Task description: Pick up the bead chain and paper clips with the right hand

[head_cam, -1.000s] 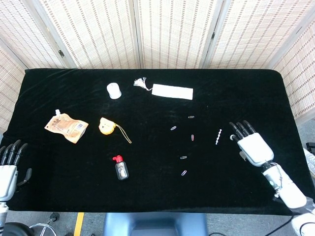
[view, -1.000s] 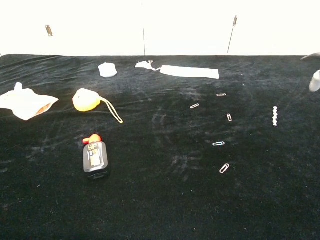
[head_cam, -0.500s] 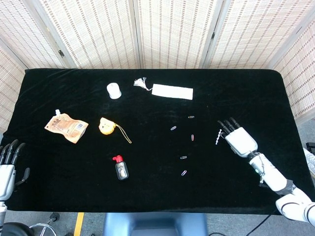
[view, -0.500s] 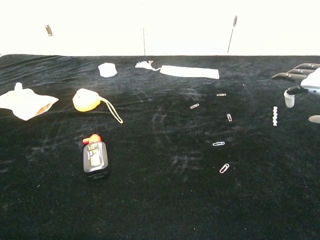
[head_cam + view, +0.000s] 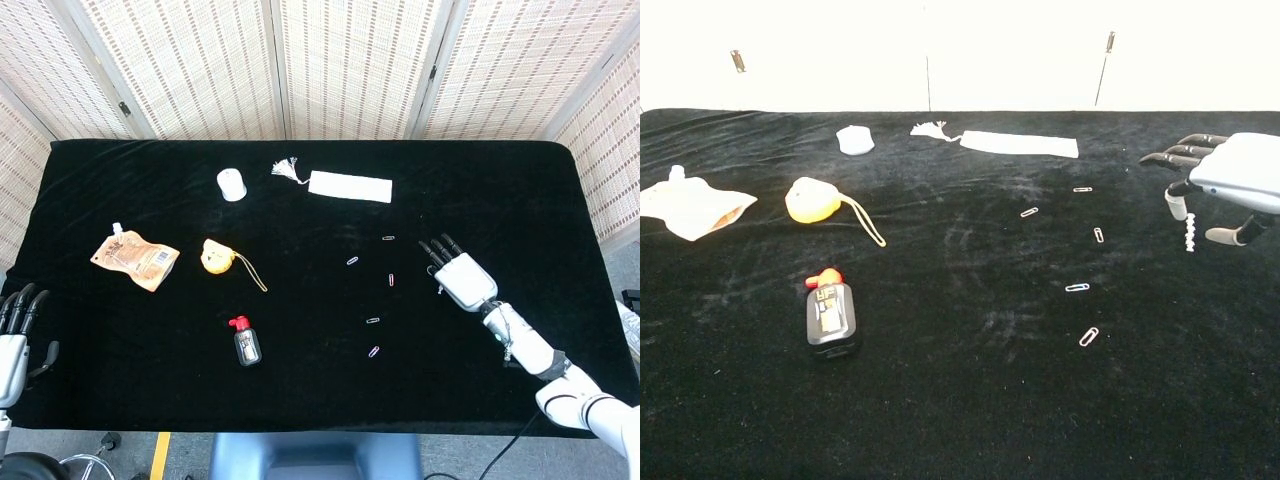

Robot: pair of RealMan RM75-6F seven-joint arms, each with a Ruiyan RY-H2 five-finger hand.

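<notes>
The desk [image 5: 960, 400] has a black cloth and fills most of the frame. At the right edge the right robot hand [image 5: 1215, 190] hangs over the desk with its fingers [image 5: 1175, 158] spread and pointing to the left; it holds nothing. The bead chain [image 5: 1188, 236] lies just under it, partly covered. Five paper clips [image 5: 1077, 287] are scattered right of the centre, well apart from each other. In the upper middle lie a white strip [image 5: 1020, 144] with a tassel [image 5: 930, 129] and a small white roll [image 5: 854, 140]. At the left lie a pouch [image 5: 690, 209], a yellow toy [image 5: 812, 199] with a cord, and a small bottle [image 5: 829, 315] with a red cap.
</notes>
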